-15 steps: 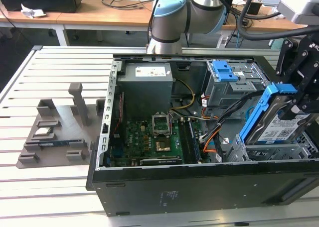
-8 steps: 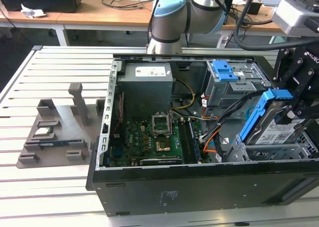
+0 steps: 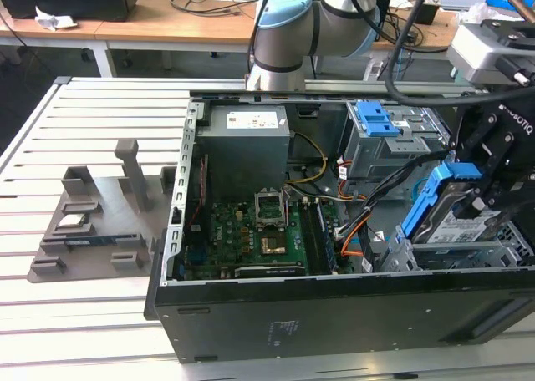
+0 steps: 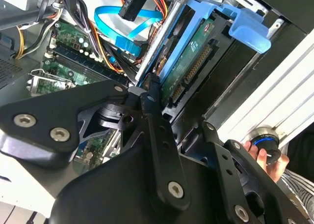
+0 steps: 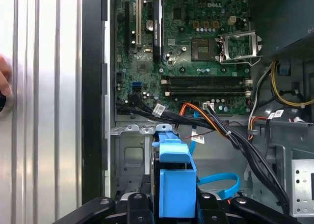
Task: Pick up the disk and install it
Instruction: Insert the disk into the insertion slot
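Black linkage arms of the one pincer crowd the foreground of the second wrist view, its fingers closed onto the edge of the single disk, which it holds tilted above the open computer case. One disk is in play: a flat drive whose green circuit underside and row of connector pins face the second wrist view, framed by a bright blue carrier with a tab jutting out at its far end; in the exterior view its pale labelled face leans inside the blue frame, and in the first wrist view the blue carrier rises straight out between the two finger bases. Directly beneath the pincer lies one grey metal bay, its rails close on either side of the disk, so sideways room is tight there. Beyond the pincer, deeper in the case, stands one drive cage topped by a blue latch. Loose orange, black and blue cables run just ahead of the disk's leading edge, between it and the one green motherboard. Well away from the pincer, outside the case wall, one grey fixture tray sits on the slatted table, which has open room. Behind the pincer, a person's fingers rest at the table edge.
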Tool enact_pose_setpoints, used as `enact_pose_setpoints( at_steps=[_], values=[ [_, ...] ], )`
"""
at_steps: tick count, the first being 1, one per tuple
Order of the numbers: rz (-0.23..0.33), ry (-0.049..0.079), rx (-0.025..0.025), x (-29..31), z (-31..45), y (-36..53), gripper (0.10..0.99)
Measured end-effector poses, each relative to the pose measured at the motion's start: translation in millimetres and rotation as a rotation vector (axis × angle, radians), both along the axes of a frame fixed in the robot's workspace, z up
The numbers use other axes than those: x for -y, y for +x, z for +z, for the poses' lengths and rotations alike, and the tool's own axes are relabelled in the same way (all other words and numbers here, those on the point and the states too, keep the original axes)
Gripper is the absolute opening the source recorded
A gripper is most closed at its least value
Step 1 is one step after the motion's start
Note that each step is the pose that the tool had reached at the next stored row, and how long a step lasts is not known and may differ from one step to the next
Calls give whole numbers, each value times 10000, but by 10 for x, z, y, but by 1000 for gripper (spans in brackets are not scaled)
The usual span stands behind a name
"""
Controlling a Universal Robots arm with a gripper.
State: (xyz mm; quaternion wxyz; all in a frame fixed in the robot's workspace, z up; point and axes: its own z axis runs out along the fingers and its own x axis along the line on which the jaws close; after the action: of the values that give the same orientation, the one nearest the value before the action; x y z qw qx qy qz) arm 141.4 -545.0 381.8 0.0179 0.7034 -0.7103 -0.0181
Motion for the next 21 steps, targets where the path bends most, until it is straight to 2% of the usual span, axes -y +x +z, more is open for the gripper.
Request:
enact_pose_setpoints(
  at_steps=[3, 10, 11, 17, 18, 21],
  values=[
    [0, 0, 0, -1, -42, 0, 365],
    [0, 3, 0, 0, -50, 0, 365],
    [0, 1, 0, 0, -49, 0, 439],
    [0, 1, 0, 0, -50, 0, 439],
    [0, 0, 0, 0, -50, 0, 427],
    [0, 1, 0, 0, -50, 0, 235]
  ],
)
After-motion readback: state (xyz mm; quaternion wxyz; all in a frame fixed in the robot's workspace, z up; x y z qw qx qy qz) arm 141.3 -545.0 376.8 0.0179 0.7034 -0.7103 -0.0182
